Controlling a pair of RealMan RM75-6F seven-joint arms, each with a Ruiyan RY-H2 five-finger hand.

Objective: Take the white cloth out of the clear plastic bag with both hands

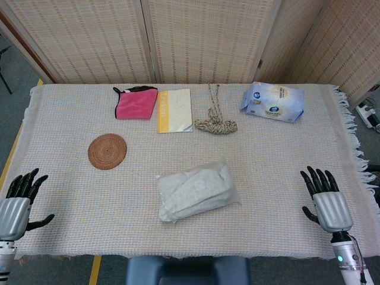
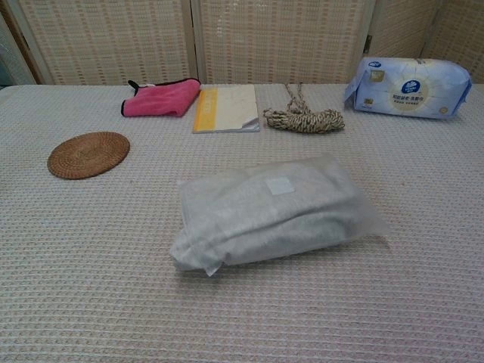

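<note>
Cloth (image 1: 196, 191) sits sealed inside its clear plastic bag (image 2: 355, 215) at the near centre of the table (image 1: 267, 154), untouched, as two robot hands wait at the front corners. The left hand (image 1: 18, 205) hovers at the table's near left edge, fingers spread and holding nothing; the right hand (image 1: 325, 199) mirrors it on the near right, equally empty, fingers fanned apart. Both are well apart from the package, a stance that suits a job calling for two hands closing in from either side.

The bag lies flat and slightly askew, one end bunched and puckered toward the near left in the chest view, the other smooth toward the right. The bunched end looks like the opening, though the film is too cloudy to be sure. One hand would likely pin the bag while the other draws the folded cloth out.

Along the far edge, clear of the work area, lie a pink towel (image 1: 136, 103), a yellow-edged booklet (image 1: 174, 110), a coil of rope (image 1: 216, 123) and a blue pack of tissues (image 1: 273, 102). A round woven coaster (image 1: 107, 151) rests to the left, between the towel and the left hand. None of them crowds the package.
</note>
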